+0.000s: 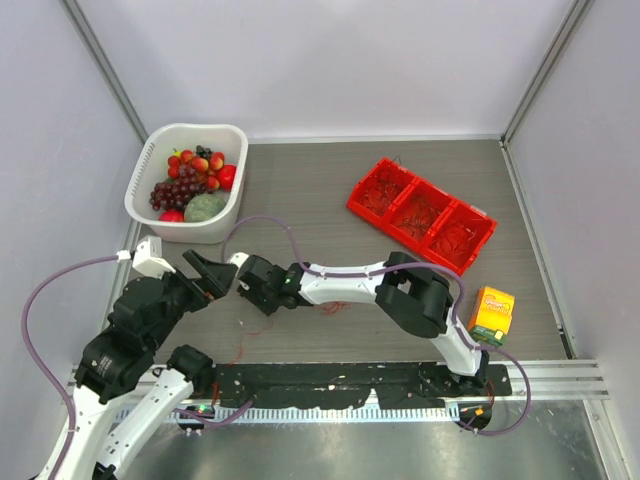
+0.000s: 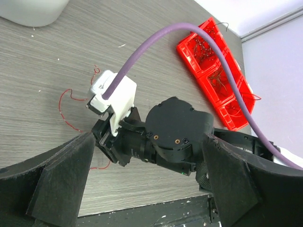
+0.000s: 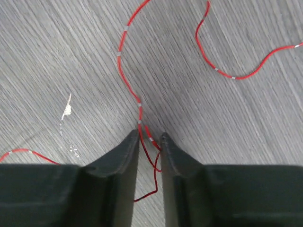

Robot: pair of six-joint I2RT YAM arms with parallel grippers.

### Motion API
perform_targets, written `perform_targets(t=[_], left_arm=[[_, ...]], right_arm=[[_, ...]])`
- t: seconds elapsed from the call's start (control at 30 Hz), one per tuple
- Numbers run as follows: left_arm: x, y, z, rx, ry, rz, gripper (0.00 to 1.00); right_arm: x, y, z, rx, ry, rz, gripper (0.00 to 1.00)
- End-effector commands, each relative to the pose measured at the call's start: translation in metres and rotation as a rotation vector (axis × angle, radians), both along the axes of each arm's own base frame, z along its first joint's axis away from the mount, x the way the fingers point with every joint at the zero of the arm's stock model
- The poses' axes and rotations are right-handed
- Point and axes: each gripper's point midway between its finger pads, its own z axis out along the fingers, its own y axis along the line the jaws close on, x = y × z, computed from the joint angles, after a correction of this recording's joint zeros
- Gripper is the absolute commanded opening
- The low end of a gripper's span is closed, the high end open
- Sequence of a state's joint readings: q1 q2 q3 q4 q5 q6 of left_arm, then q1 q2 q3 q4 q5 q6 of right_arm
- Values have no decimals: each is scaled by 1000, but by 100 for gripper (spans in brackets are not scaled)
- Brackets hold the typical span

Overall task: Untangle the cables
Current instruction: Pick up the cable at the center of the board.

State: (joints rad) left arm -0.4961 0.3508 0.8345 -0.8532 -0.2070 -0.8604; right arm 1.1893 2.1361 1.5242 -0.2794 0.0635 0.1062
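Where the table's rear left corner lay, a white tub (image 1: 190, 233) held dark grapes (image 1: 175, 190) and other fruit. Just in front of it the left gripper (image 1: 210, 275) hung with its fingers (image 2: 57, 184) spread wide, grasping nothing; its own camera showed the right arm's wrist (image 2: 177, 132) between them. Beside it the right gripper (image 3: 150, 137) pointed down at the wood-grain table (image 1: 320, 180). Its fingers (image 3: 118, 165) were narrowly parted, and one thin red strand of the cables (image 3: 129, 71) ran through the gap unclamped. Other loose red strands lay on the table around and right of that gripper. Farther right, a red three-compartment tray (image 1: 356, 204) held more red wire (image 1: 420, 212), and an orange box (image 1: 492, 312) stood near the right edge.
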Motion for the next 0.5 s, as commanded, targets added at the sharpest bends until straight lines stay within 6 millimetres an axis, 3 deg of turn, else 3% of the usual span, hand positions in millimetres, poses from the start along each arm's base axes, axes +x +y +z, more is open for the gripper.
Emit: perform_targets(t=[0.0, 0.13, 0.23, 0.3, 0.47], left_arm=[[-2, 1, 22, -19, -51, -9, 100], [1, -2, 21, -9, -44, -17, 100], [4, -5, 18, -9, -39, -23, 100], [6, -7, 18, -16, -41, -29, 100], [6, -9, 18, -16, -36, -36, 100]], right_arm=[[11, -7, 5, -36, -64, -48, 18], [20, -11, 27, 9, -108, -95, 1], [28, -13, 51, 72, -110, -139, 1], [34, -16, 78, 149, -98, -171, 1], [51, -32, 117, 285, -66, -237, 1]])
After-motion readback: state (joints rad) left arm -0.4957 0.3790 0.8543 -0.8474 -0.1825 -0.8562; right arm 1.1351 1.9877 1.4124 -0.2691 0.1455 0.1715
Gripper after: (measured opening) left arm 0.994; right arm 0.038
